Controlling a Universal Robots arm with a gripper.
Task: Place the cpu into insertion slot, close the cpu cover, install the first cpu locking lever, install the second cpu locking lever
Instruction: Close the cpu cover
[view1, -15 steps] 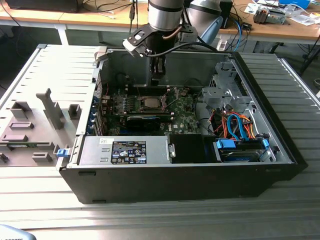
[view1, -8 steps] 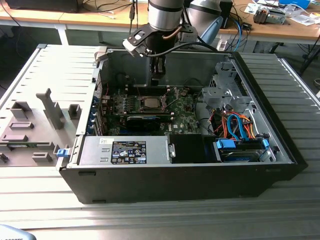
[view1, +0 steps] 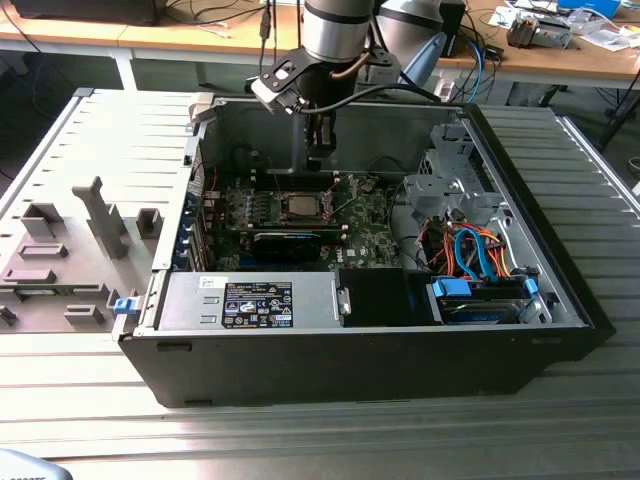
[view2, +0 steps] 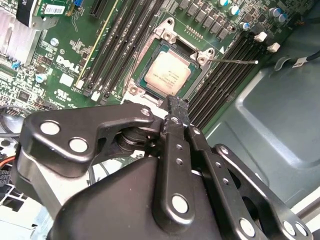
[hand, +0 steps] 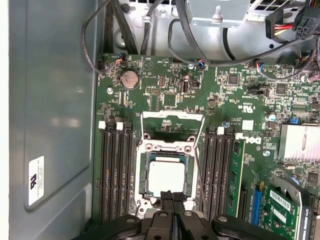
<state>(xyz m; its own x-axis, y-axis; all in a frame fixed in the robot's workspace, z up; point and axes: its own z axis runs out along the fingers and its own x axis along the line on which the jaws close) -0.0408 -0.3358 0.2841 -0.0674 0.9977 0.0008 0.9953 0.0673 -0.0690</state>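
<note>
1. Gripper state: in both wrist views the two black fingers are pressed together with no gap, so the gripper is closed and holds nothing.
2. Its tips stand over the edge of the insertion slot, just beside the cpu. Whether they touch the slot rim, I cannot tell.
3. The cpu lies flat inside the slot, with its dull silver top facing up and its sides parallel to the black socket frame.
4. The cpu cover, a thin silver frame with a square window, is raised and open at the far side of the slot from the gripper. The green board can be seen through its window.
5. One thin wire lever sticks out from a corner of the slot over the memory slots, so it is not latched.
6. In the exterior view the arm comes down nearly vertical from 12 o'clock into the open computer case, and the gripper points down at the board.
7. In that view the cpu is at about 6 o'clock from the gripper, and the bundle of blue and orange cables is at about 4 o'clock.
8. The case lies on a ribbed metal surface.
</note>
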